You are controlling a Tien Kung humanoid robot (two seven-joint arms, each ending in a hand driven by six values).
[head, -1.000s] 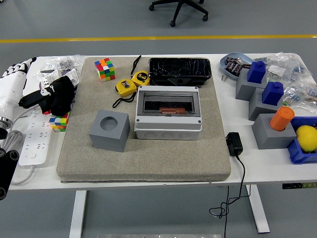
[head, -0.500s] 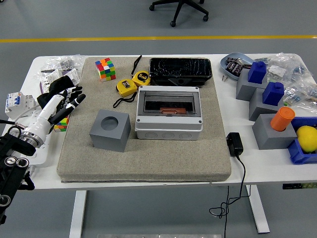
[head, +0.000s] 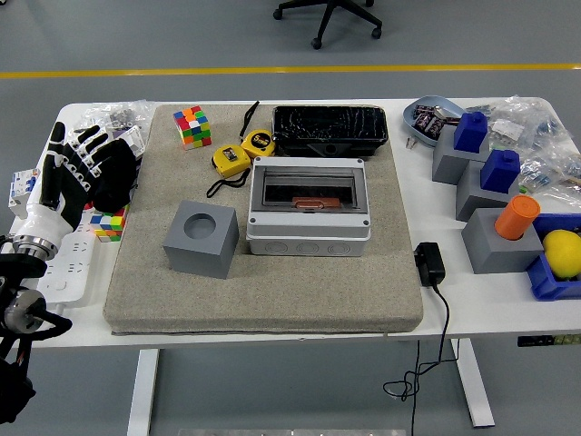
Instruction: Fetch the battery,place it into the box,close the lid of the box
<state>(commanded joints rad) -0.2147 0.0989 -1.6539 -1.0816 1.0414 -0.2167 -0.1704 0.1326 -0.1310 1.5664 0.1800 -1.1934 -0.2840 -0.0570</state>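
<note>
Grey flooring with a yellow line ran behind the white table, and most of the table's middle was covered by a beige felt mat. On the mat stood the grey box, its clear lid down over an orange part inside. Just left of it sat a grey cube with a round hole in its top. Behind the box lay a black tray, with two yellow tape measures and a colour cube to its left. No battery could be picked out with certainty; small dark items in the blue dish at the far right were too small to tell. Grey blocks topped with blue pieces and an orange cylinder stood along the right side, near a black adapter. The left robot hand hung over the table's left edge, beside the mat, fingers spread and holding nothing, above a white power strip and a second colour cube.
</note>
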